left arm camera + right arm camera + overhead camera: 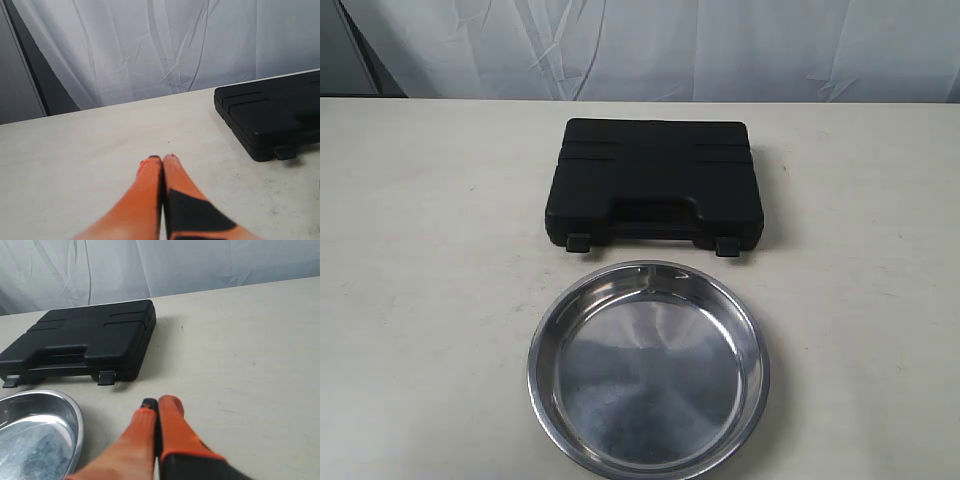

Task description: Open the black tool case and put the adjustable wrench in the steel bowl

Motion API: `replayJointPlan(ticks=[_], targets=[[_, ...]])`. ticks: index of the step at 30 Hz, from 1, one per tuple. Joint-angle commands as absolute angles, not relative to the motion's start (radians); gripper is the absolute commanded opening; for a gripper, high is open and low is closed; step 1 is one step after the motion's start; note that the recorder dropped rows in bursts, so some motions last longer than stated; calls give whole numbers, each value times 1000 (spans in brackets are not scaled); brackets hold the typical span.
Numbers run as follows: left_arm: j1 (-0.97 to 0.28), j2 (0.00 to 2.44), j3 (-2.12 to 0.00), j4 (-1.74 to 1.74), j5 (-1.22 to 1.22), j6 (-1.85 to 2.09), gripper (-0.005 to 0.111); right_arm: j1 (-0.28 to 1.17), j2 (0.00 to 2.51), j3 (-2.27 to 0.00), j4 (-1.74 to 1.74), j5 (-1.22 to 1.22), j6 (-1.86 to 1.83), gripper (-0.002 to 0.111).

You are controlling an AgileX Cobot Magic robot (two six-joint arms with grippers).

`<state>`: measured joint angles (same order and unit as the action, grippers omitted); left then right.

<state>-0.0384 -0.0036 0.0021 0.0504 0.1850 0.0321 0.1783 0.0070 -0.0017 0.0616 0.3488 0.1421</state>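
The black tool case lies closed on the table, handle and two latches facing the steel bowl, which sits empty just in front of it. The adjustable wrench is hidden inside the case. Neither gripper shows in the exterior view. In the left wrist view my left gripper is shut with nothing in it, off to the side of the case. My right gripper is shut and empty too, near the case and beside the bowl.
A pale table carries everything. A white cloth backdrop hangs behind its far edge. Bare tabletop lies on both sides of the case and bowl.
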Motion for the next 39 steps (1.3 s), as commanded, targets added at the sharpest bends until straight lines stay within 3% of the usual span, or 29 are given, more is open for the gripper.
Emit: replayJointPlan(ticks=[1, 19, 22, 25, 28, 30, 34, 39], targets=[[-43, 0, 0, 47, 181, 30, 0, 182, 0, 0, 65, 336, 135, 0], [-43, 0, 0, 47, 181, 30, 0, 182, 0, 0, 47, 325, 133, 0], [-43, 0, 0, 47, 181, 30, 0, 182, 0, 0, 155, 142, 176, 0], [-43, 0, 0, 47, 179, 30, 0, 182, 0, 0, 592, -131, 268, 0], [-43, 0, 0, 47, 179, 30, 0, 182, 0, 0, 799, -295, 334, 0], [-43, 0, 0, 47, 179, 30, 0, 182, 0, -42, 721, -269, 353, 0], [-43, 0, 0, 47, 179, 30, 0, 182, 29, -180, 235, -306, 342, 0], [-43, 0, 0, 47, 179, 30, 0, 182, 320, -388, 5, -142, 342, 0]])
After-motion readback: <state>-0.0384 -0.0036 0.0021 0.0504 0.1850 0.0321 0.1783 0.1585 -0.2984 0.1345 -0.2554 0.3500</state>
